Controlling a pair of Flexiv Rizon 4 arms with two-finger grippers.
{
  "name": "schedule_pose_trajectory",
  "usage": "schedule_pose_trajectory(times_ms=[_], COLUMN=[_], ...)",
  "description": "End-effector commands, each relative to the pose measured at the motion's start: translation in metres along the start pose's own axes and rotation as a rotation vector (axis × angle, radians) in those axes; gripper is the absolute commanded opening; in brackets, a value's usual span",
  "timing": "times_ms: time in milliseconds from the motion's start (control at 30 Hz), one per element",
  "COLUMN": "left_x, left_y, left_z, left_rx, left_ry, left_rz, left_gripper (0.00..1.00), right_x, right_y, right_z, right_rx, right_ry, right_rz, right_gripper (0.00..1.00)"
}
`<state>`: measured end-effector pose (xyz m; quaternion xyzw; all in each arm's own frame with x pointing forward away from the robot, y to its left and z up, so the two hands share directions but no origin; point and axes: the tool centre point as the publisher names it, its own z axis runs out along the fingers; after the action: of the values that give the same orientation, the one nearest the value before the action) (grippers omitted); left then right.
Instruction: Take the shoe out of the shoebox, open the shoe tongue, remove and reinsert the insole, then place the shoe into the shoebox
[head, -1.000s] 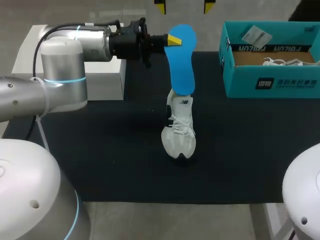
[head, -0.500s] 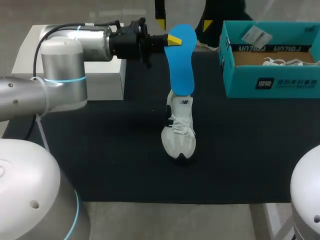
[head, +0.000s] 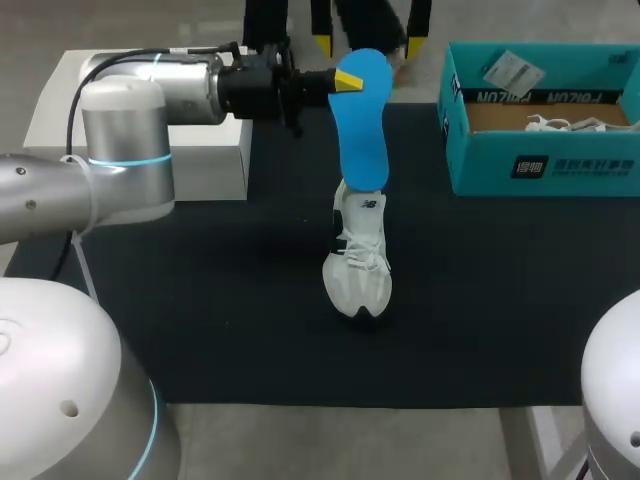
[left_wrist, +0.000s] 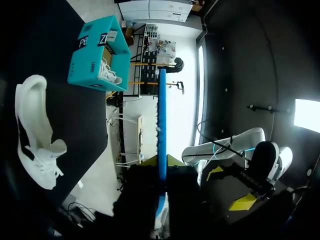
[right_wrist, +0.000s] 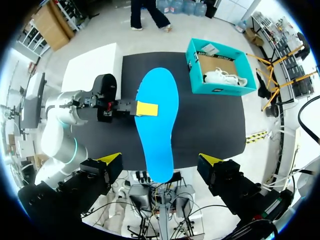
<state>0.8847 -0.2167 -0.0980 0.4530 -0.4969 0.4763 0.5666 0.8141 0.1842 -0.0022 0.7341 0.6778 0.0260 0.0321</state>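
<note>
Left gripper (head: 343, 80) is clamped on the upper end of the blue insole (head: 362, 125), which hangs over the white shoe (head: 358, 255) on the bench (head: 200, 300). Right gripper (right_wrist: 160, 160) is spread and empty. The shoebox (head: 540, 150) sits well apart.

- A black surface (head: 200, 330) spreads wide across the head view.
- A white block (head: 215, 160) with a flat top stands at the surface's far left edge.
- A paper tag (head: 510, 70) lies tilted inside the teal shoebox (head: 540, 165), near its far left corner.
- A second white shoe (head: 565, 125) lies in the shoebox, only its top showing above the near wall.
</note>
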Motion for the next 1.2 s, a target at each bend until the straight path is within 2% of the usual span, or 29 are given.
schedule_pose_trajectory(times_ms=[33,700,933,1100,1200], left_x=[0.000,0.000,0.000,0.000,0.000], left_y=[0.001,0.001,0.001,0.001,0.001], left_z=[0.000,0.000,0.000,0.000,0.000], left_rx=[0.003,0.003,0.003,0.003,0.003], left_ry=[0.000,0.000,0.000,0.000,0.000], left_rz=[0.000,0.000,0.000,0.000,0.000], left_gripper=[0.00,0.00,0.00,0.00,0.00], right_x=[0.000,0.000,-0.026,-0.046,-0.057], right_y=[0.001,0.001,0.006,0.012,0.017], right_z=[0.000,0.000,-0.004,-0.008,-0.008], right_rx=[0.001,0.001,-0.024,-0.071,-0.132], right_ry=[0.001,0.001,0.263,0.509,0.621], right_rz=[0.000,0.000,0.159,0.248,0.272], right_gripper=[1.00,1.00,1.00,1.00,1.00])
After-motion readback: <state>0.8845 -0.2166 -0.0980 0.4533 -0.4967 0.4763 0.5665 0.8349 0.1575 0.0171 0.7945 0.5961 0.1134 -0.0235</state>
